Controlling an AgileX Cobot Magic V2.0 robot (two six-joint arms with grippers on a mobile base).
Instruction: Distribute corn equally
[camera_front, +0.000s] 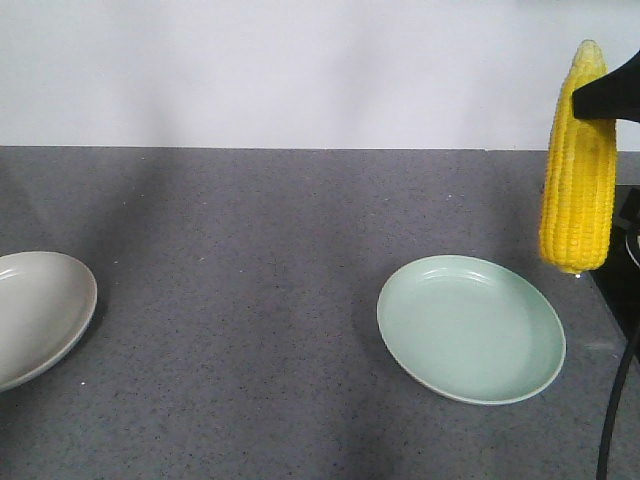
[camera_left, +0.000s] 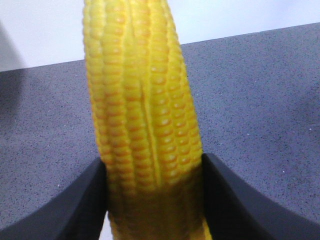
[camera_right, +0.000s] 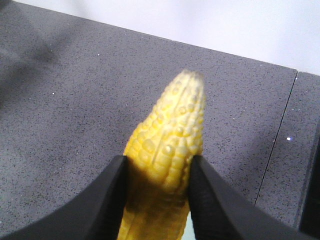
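Corn (camera_front: 577, 170) up in the air at the far right of the front view, hanging upright with its tapered tip on top and its blunt end down, clear of the desk (camera_front: 250, 260)! The right gripper (camera_front: 590, 100) has it high up near the tip, one black jaw showing across the kernels, clenched on the cob. The lower end hangs just beyond the far right rim of a pale green plate (camera_front: 470, 335), not touching it. Well apart at the left edge sits a beige plate (camera_front: 40, 310), cut off by the frame. Speckled dark grey desk, plain white wall (camera_front: 300, 70) behind, a black cable (camera_front: 612, 420) in the lower right corner. Over to the left wrist view: a second cob (camera_left: 145, 115) fills the middle. The left gripper (camera_left: 152, 172) has both black jaws pressed against its thick body, grasping it, and the cob runs on past them and off the top of the frame. Grey desk and white wall behind. Right wrist view now: the corn's pointed tip pokes out just past the jaws, both tight against its sides. Beneath lies the grey desk with a thin seam (camera_right: 276, 140) down the right side, white wall at the top.
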